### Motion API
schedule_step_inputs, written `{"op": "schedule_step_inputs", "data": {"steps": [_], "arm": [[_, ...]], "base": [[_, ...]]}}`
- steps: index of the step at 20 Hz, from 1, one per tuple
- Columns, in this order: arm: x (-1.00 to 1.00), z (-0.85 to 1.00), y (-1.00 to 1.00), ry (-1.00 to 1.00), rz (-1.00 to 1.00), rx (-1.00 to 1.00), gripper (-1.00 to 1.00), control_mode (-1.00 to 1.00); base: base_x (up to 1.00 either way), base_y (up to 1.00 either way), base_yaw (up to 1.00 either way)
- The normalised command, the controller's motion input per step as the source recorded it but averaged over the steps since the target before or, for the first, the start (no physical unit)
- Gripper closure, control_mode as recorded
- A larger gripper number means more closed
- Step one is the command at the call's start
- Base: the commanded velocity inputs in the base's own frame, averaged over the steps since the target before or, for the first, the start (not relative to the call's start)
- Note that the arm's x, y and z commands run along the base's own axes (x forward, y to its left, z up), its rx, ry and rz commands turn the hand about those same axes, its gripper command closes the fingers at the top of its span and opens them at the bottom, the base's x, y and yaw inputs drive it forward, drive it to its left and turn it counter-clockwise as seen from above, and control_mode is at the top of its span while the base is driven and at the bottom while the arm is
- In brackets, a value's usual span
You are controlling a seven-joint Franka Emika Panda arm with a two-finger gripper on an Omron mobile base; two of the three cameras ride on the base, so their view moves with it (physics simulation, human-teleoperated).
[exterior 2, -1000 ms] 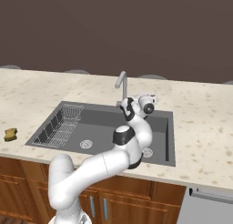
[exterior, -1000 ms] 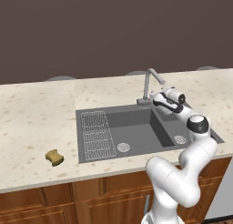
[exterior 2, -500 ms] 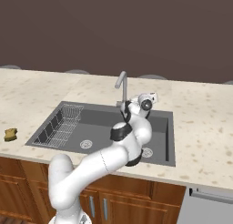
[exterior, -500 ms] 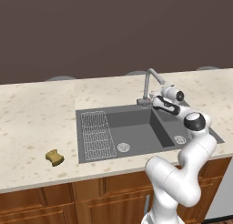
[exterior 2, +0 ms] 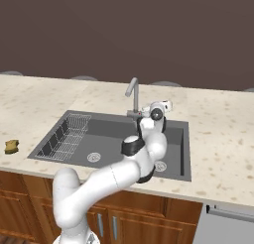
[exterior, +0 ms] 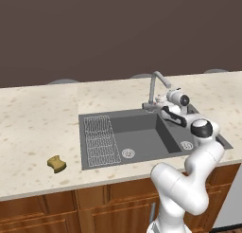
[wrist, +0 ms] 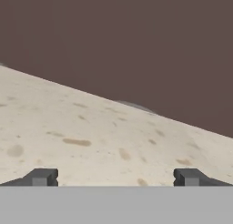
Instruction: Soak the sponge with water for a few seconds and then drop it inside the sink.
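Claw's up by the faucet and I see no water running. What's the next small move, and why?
Probably ease the open claw onto the faucet handle to start the water. The claw sits right beside the faucet base, empty, with its fingertips spread wide, and no stream falls into the sink. The sponge lies far off on the counter, so fetching it comes afterwards.

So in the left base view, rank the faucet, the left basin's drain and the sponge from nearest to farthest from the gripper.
1. Faucet, just left of the gripper.
2. Left basin's drain, lower in the sink.
3. Sponge, far left on the counter.
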Motion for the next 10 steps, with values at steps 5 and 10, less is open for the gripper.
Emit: {"op": "schedule_step_inputs", "data": {"steps": [5,10], "arm": [[0.0,-0.53,-0.56,-0.05,-0.03,-0.08,-1.0,-1.0],[-0.07,-0.51,-0.57,-0.02,-0.03,-0.06,-1.0,-1.0]], "base": [[0.0,0.0,0.0],[0.0,0.0,0.0]]}}
